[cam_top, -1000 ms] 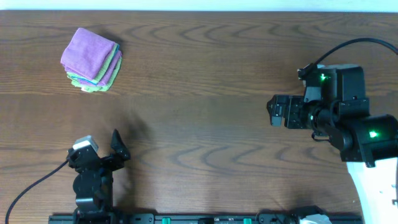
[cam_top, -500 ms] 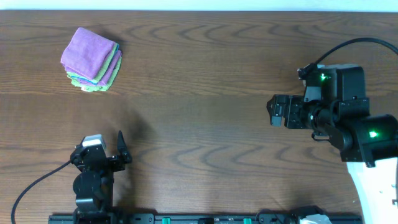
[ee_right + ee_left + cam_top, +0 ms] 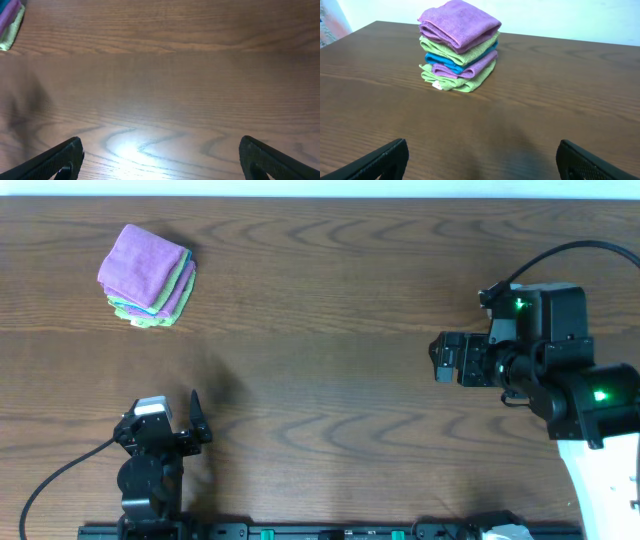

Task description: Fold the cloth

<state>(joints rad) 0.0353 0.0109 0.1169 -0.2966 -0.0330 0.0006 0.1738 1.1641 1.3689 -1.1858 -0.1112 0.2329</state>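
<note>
While the left hand [image 3: 482, 155] and the right hand [image 3: 161, 157] both gape wide and empty, one stack of cloths [image 3: 148, 276] sits on the desk [image 3: 330, 380] at its far left: two purple layers, two green, one blue.

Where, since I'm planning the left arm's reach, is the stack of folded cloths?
Overhead, the stack of folded cloths sits at the table's far left corner, ahead of the left gripper.
</note>
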